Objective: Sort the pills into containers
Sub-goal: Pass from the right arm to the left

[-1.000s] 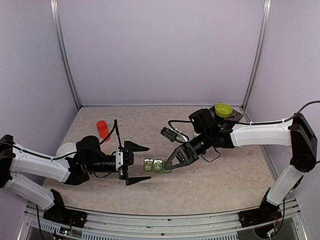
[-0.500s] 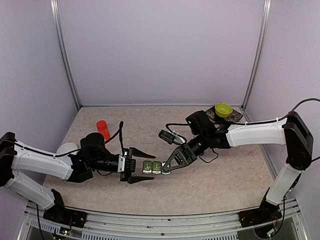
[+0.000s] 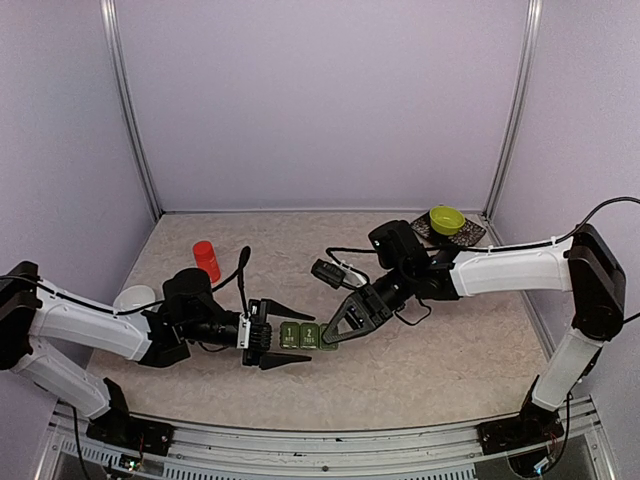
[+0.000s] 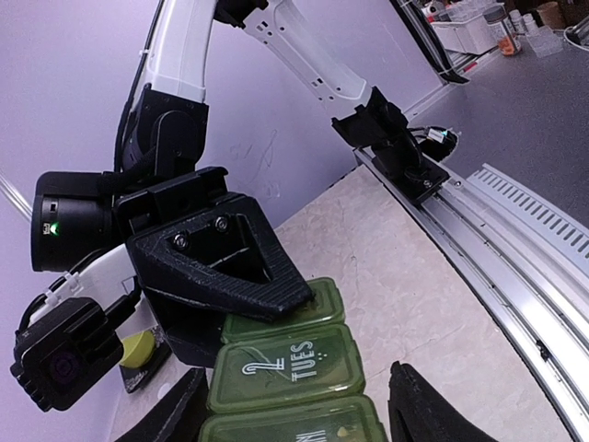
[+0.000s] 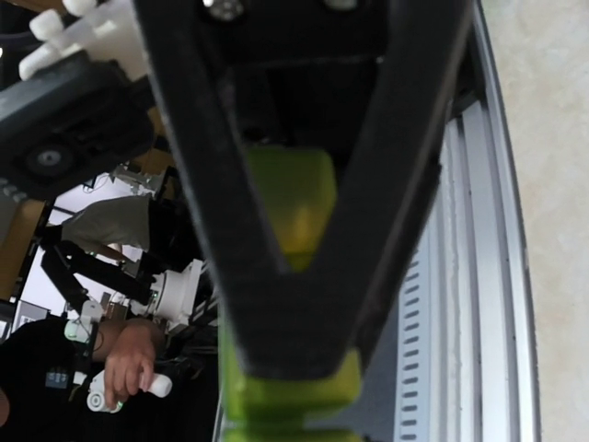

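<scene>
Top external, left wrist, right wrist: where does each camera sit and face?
Top external: fixed above and behind, looking down at the table; both arms show, left end effector and right end effector at the containers.
Left wrist: on the left arm, looking along its fingers at the containers and right end effector.
Right wrist: on the right arm, looking past its fingers, shut on the containers, toward the near rail.
Shared: all three show the containers.
</scene>
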Robot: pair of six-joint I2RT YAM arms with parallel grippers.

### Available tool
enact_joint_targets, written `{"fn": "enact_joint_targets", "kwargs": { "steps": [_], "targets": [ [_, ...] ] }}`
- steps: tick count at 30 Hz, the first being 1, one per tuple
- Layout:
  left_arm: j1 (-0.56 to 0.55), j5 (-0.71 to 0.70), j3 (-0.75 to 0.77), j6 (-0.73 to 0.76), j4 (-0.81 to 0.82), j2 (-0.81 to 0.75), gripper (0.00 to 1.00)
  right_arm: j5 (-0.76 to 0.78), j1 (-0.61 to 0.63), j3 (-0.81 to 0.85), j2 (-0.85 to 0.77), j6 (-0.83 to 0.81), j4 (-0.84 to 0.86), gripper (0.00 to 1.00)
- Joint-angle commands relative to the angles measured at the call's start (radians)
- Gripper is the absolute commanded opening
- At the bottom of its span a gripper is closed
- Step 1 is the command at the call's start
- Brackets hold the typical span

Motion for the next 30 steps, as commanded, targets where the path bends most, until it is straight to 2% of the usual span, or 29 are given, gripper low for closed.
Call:
{"fn": "enact_joint_targets", "kwargs": {
  "steps": [1,7,12,16,22,30],
  "targets": [
    [-0.010,0.015,-0.037,-0.033,0.129,0.010,0.62,-0.037,0.010,0.002,0.005,0.039,0.069,0.03],
    [-0.010,0.023,-0.061,-0.057,0.192,0.001,0.57,-0.046,0.009,-0.005,0.012,0.065,0.102,0.03],
    [-0.012,0.017,-0.089,-0.076,0.252,-0.006,0.59,-0.048,0.008,-0.012,0.016,0.088,0.129,0.03],
    [-0.015,0.007,-0.100,-0.081,0.279,-0.006,0.65,-0.050,0.009,-0.017,0.019,0.100,0.145,0.02],
    [-0.027,0.002,-0.096,-0.085,0.308,0.010,0.66,-0.060,0.009,-0.029,0.021,0.135,0.191,0.02],
    [-0.039,0.030,-0.075,-0.097,0.327,0.056,0.61,-0.075,0.010,-0.037,0.015,0.161,0.237,0.03]
  ]
}}
